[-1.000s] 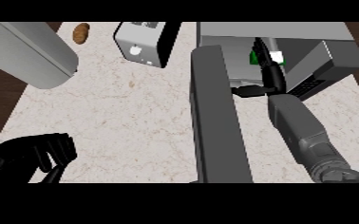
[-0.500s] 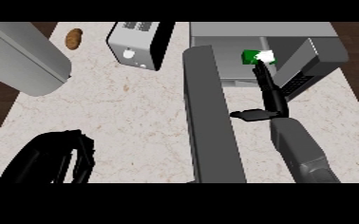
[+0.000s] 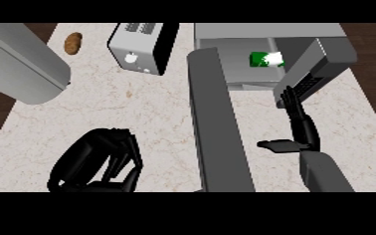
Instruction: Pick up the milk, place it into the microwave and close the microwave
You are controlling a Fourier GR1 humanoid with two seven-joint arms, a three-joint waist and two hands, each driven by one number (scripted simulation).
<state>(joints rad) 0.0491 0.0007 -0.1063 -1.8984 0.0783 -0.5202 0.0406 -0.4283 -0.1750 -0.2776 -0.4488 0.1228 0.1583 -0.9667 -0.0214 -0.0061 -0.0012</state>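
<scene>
Milk (image 3: 265, 59): it is sitting inside the microwave (image 3: 257, 32), in the upper right of the frame. Nothing is touching it.
Microwave door (image 3: 219, 124): it is standing wide open, sticking out from the box down toward the bottom middle of the frame.
Right hand (image 3: 297, 124): it is showing at the right, just below the microwave opening. Its fingers are pointing straight up and its thumb is sticking out to the left. It is holding nothing.
Left hand (image 3: 95, 162): it is sitting in the lower left, with fingers curling down and nothing in them.
Job left: I think only the door is waiting to be shut.
What could go wrong: the right hand is sitting between the door and the box, so a swinging door could be bumping it. A push too far down the door could be sliding off. The toaster (image 3: 140, 47), upper middle, is close to the door.
</scene>
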